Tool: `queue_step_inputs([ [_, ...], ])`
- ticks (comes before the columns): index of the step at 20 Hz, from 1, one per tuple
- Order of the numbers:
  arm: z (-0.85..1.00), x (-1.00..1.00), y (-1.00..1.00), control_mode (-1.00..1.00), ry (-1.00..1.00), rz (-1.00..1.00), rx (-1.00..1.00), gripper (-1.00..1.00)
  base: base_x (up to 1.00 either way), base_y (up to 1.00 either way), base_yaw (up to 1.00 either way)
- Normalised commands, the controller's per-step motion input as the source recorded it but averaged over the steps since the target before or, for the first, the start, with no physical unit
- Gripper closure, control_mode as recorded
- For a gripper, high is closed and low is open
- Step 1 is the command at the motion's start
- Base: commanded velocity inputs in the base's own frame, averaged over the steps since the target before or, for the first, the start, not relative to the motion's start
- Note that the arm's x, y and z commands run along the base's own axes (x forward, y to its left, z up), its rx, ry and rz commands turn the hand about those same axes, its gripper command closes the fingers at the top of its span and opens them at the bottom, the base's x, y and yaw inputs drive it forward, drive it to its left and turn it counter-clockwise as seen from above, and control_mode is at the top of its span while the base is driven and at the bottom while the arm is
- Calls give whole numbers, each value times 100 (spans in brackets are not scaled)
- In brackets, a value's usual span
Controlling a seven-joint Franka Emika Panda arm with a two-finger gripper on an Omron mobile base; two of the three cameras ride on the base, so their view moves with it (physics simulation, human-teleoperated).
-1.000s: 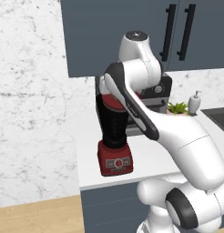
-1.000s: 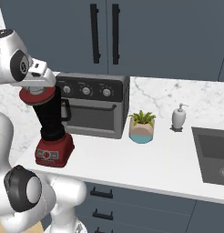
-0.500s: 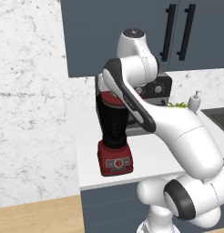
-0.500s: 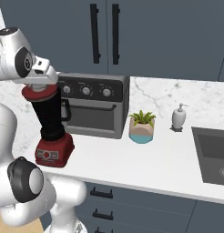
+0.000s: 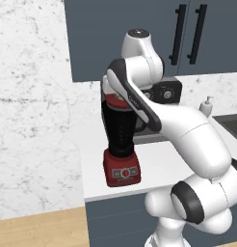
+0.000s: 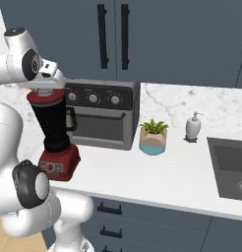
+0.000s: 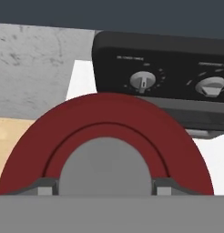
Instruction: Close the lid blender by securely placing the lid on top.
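The blender stands at the counter's left end: a dark jar on a boxy red base. The red lid lies level on the jar's mouth, and its rim also peeks out in the left base view as the lid, behind my forearm. My gripper comes straight down onto it. In the hand view the lid is very close, and the gripper has its fingertips pressed against both sides of the grey centre, shut on it.
A grey toaster oven with knobs stands right behind the blender, close to the jar handle. Further right are a small potted plant, a soap dispenser and a sink. Dark cabinets hang above.
The lid stays on the jar's top with the gripper on it. The hand and lid have edged slightly right in the right base view, and the arm's elbow has shifted a little.
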Motion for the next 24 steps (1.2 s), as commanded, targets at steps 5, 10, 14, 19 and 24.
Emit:
queue_step_inputs([
  [5, -1, 21, 0, -100, 0, 0, 0, 100, 0, 0, 0],
  [10, 0, 19, 0, -100, -3, 0, 0, 100, 0, 0, 0],
  [14, 0, 13, 0, -100, -5, 0, 0, 100, 0, 0, 0],
  [19, 0, 10, 0, -100, -4, 0, 0, 100, 0, 0, 0],
  [24, 0, 16, 0, -100, -2, 0, 0, 100, 0, 0, 0],
])
